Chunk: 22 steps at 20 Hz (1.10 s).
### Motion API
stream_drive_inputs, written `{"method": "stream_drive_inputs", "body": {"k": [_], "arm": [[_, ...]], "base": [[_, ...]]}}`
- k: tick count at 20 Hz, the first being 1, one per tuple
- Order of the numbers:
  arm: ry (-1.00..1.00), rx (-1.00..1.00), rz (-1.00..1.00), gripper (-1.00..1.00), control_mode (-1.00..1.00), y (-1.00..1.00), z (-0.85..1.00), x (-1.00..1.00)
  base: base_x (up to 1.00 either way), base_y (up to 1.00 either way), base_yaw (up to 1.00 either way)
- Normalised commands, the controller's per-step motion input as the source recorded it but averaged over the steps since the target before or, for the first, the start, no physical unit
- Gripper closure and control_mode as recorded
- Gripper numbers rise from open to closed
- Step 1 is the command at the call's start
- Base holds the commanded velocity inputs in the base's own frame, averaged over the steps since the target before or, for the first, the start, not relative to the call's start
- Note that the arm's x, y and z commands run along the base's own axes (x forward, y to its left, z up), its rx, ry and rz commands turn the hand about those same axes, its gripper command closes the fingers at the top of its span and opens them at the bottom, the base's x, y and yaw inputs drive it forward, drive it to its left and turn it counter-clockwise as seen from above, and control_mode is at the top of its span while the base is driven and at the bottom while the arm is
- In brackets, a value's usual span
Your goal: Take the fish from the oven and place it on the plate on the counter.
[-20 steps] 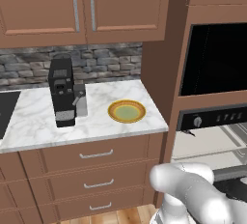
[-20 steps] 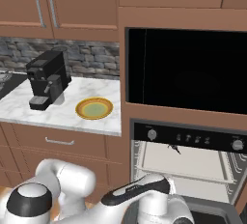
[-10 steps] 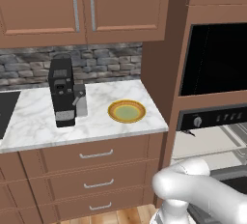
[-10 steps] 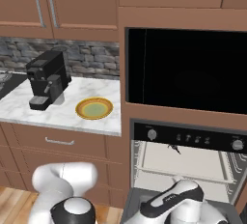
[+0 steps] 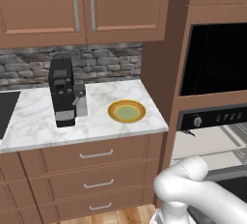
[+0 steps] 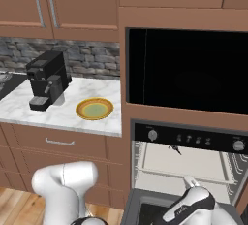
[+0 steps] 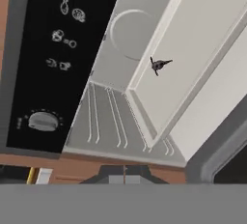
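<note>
White marble makes up the counter (image 5: 34,126), and the plate (image 5: 126,111) sits on it near the right end, close to the front edge. The plate has a yellow rim and a pale green middle, and nothing lies on it. A black coffee machine (image 5: 62,91) stands to the left of the plate, a little apart from it, nearer the stone back wall.

The oven (image 6: 186,158) is set in the brown cabinets right of the counter, and it is open. It has a black control strip (image 6: 193,137) with a silver knob (image 6: 152,135). Inside is a pale tray (image 7: 193,59). The fish (image 7: 159,64) is small and dark grey. It lies on the tray near the tray's back edge, close to the back wall of the oven. In the right base view the fish (image 6: 174,149) shows just under the control strip.

The white arm reaches low in front of the open oven. The gripper (image 7: 124,172) points into the oven, well apart from the fish. I cannot tell if its fingers are spread or closed.
</note>
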Motion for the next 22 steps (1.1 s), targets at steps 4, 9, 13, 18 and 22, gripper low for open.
{"method": "stream_drive_inputs", "body": {"k": [4, 9, 13, 18, 22], "arm": [[-0.24, 0.00, -0.22, 1.00, -1.00, 0.16, -0.37, 0.63], [-0.03, 0.05, -0.04, 1.00, -1.00, 0.07, -0.31, 0.67], [0.00, 0.10, 0.00, 1.00, -1.00, -0.04, -0.33, 0.56], [0.00, 0.09, 0.04, -1.00, -1.00, -0.28, -0.41, 0.30], [-0.01, 0.04, 0.03, -1.00, -1.00, -0.19, -0.53, 0.17]], "base": [[0.00, 0.00, 0.00], [0.00, 0.00, 0.00], [0.00, 0.00, 0.00], [0.00, 0.00, 0.00], [0.00, 0.00, 0.00]]}}
